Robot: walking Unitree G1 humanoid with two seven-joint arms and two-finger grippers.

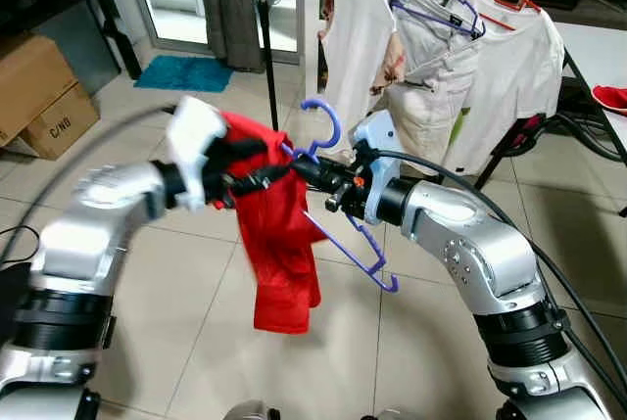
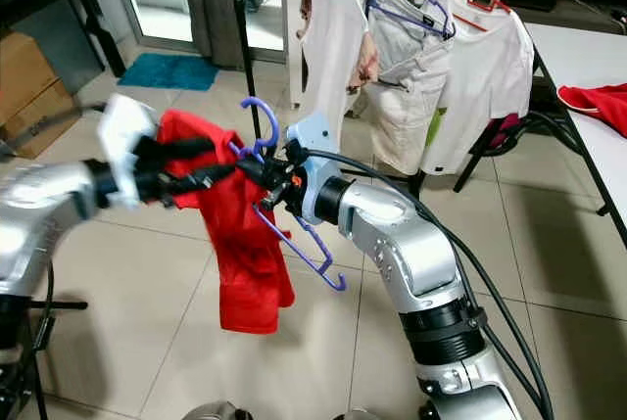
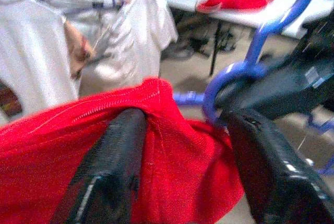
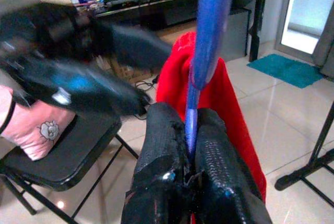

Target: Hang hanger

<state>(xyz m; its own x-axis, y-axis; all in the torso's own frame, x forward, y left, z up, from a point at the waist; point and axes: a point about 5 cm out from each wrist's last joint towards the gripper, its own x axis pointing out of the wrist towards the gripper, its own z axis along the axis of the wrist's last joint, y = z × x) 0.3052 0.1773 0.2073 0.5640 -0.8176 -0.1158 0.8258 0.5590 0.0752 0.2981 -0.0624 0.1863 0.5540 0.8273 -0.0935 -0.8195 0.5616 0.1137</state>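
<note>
Right hand [image 1: 312,171]: black fingers pinched tight on the neck of a blue-purple plastic hanger [image 1: 348,229], held mid-air above the tiled floor [image 1: 421,322]. Left hand [image 1: 257,173]: fingers spread around the collar of a red cloth garment [image 1: 279,234] draped over the hanger. Behind: rack of hung white shirts [image 1: 441,68].

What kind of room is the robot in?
Probably a home laundry or utility corner: white shirts hang on a clothes rack, cardboard boxes sit on the tiled floor, and a blue mat lies beside a doorway.
</note>
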